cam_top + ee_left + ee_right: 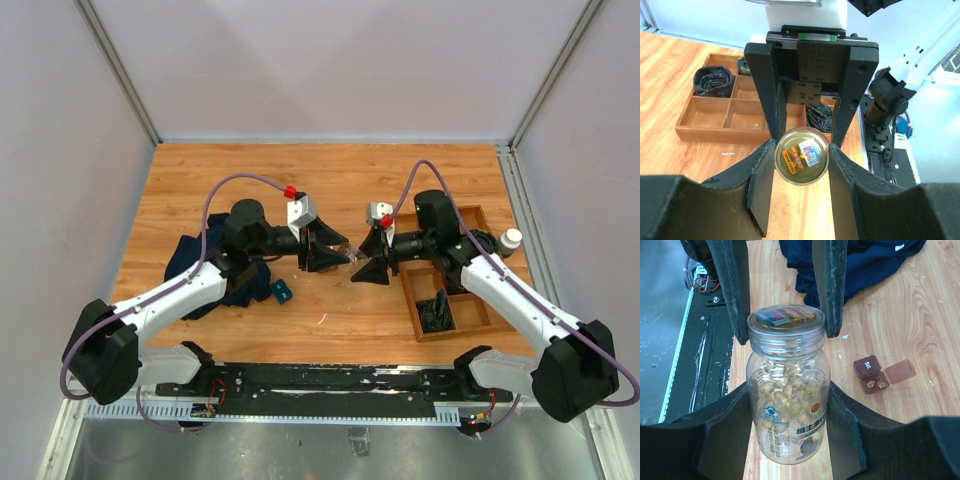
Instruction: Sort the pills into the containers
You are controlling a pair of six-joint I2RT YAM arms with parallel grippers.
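A clear pill bottle [788,412], filled with yellowish pills [785,382], hangs on its side above the table between the two arms [352,256]. My right gripper [788,395] is shut on its body. My left gripper [802,149] is shut on its gold, stickered cap [801,157]; its fingers [831,290] press on both sides of the cap. In the top view the left gripper [335,252] and right gripper [368,265] face each other. A small reddish-brown container [871,375] lies on the wood beyond the bottle, one clear lid [900,372] flipped open, two pills inside.
A wooden divided tray [411,300] sits at the right and holds dark rolled items [437,315]; it also shows behind the cap in the left wrist view [730,117]. A small white-capped bottle [511,240] stands beside it. A navy cloth [200,265] and a small blue object [281,290] lie at the left.
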